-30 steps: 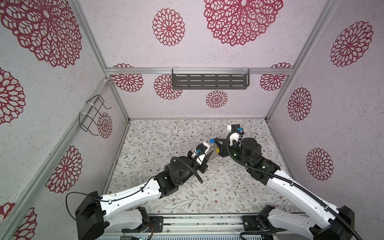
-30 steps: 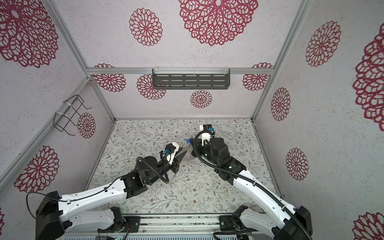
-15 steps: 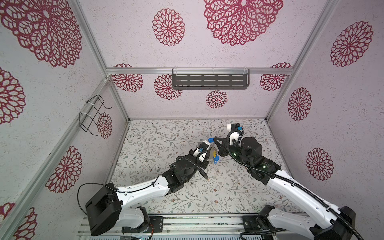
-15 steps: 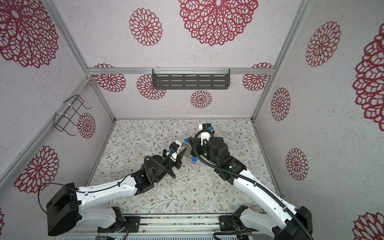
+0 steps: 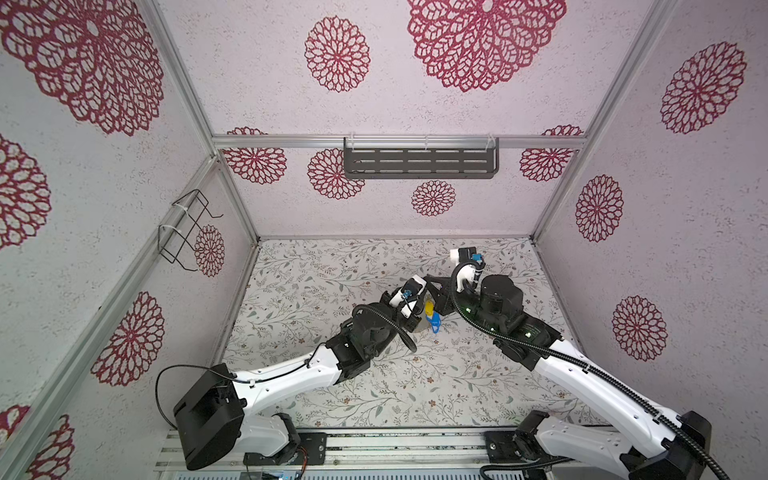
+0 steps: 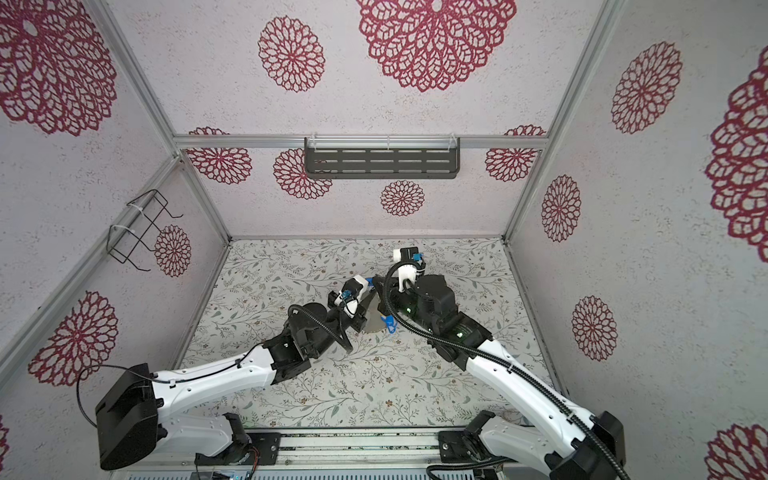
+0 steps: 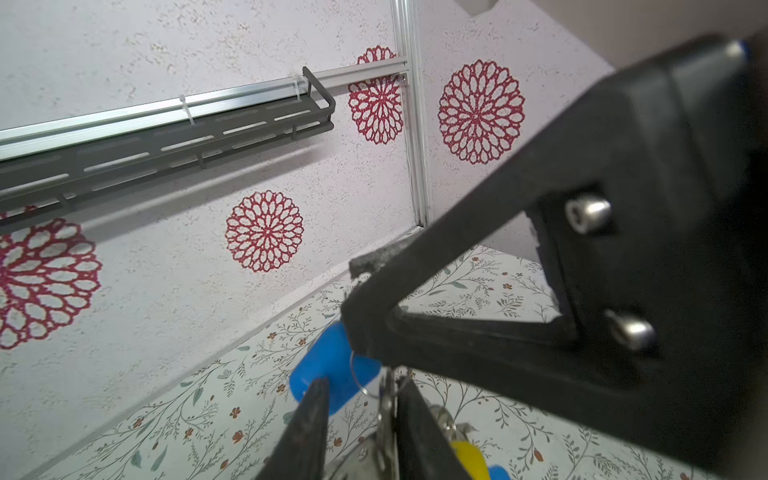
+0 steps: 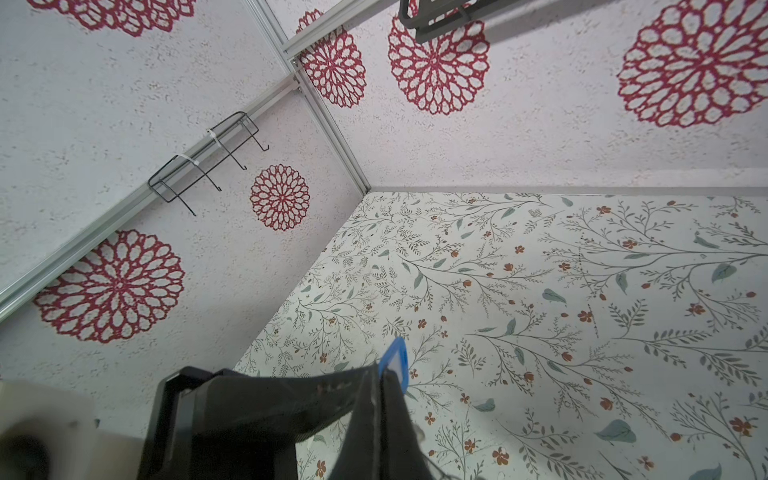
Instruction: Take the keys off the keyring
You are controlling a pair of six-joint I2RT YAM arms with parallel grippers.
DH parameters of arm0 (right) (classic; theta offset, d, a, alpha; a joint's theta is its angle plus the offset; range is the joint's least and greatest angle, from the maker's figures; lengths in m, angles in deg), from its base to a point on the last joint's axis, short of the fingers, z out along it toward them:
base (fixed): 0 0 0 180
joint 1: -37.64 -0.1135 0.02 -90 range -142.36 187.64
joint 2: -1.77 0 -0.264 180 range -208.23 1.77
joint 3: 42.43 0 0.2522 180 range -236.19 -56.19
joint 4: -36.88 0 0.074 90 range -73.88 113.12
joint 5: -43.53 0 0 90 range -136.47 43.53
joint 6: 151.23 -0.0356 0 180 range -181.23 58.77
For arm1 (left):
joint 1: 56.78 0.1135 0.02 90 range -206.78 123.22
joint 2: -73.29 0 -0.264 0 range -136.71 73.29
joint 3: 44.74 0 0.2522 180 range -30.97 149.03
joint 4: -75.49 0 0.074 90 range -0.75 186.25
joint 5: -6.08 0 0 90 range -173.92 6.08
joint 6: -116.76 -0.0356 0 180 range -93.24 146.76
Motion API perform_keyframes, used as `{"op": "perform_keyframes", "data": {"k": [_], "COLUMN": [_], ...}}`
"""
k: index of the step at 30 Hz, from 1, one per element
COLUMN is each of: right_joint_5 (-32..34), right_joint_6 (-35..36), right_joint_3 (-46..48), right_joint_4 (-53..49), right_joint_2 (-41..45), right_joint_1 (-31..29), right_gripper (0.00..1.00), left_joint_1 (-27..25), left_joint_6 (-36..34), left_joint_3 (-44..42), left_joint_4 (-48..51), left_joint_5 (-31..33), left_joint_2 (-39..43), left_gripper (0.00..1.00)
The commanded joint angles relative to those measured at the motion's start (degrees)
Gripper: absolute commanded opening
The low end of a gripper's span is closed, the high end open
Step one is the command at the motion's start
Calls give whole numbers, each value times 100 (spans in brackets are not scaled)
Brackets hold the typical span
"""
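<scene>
Keys (image 5: 435, 325) hang bunched on the keyring (image 6: 372, 322), which is held up off the table (image 8: 582, 311) about its middle, between the tips of the two arms. The keyring is a flat grey hoop. In the left wrist view it shows edge-on and rises between the jaws of the left arm (image 5: 286, 376). Those jaws grip it with their fingers (image 7: 307, 432) standing somewhat apart: the metal lies against one finger, while a gap shows beside the other near the tips. One blue key (image 7: 328, 368) sits just beyond the hoop on its far side. The jaws of the right arm (image 5: 582, 374) are pressed together on the end of that blue key. In the right wrist view its white label window juts out past the closed tip, though how much of it is pinched I cannot tell. A yellow key (image 7: 467, 457) and a second blue key (image 7: 496, 473) hang on the near side of the hoop, just right of the left arm's jaws in both top views. The left arm reaches in from the near left, the right arm from the near right. A dark slotted shelf (image 5: 419, 164) is fixed on the far wall, and a wire rack (image 5: 185, 232) hangs on the left wall.
</scene>
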Motion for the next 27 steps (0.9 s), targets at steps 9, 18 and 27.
{"op": "perform_keyframes", "data": {"k": [9, 18, 27], "right_joint_5": [-63, 184, 360], "right_joint_6": [122, 188, 190], "right_joint_3": [-338, -475, -557], "right_joint_4": [232, -124, -297], "right_joint_2": [32, -23, -10], "right_joint_1": [-70, -70, -62], "right_gripper": [0, 0, 0], "left_joint_1": [192, 222, 402], "left_joint_6": [13, 247, 284], "left_joint_3": [67, 23, -228], "left_joint_4": [362, 657, 1634], "left_joint_5": [-43, -19, -620], "left_joint_2": [173, 509, 1069], "left_gripper": [9, 0, 39]}}
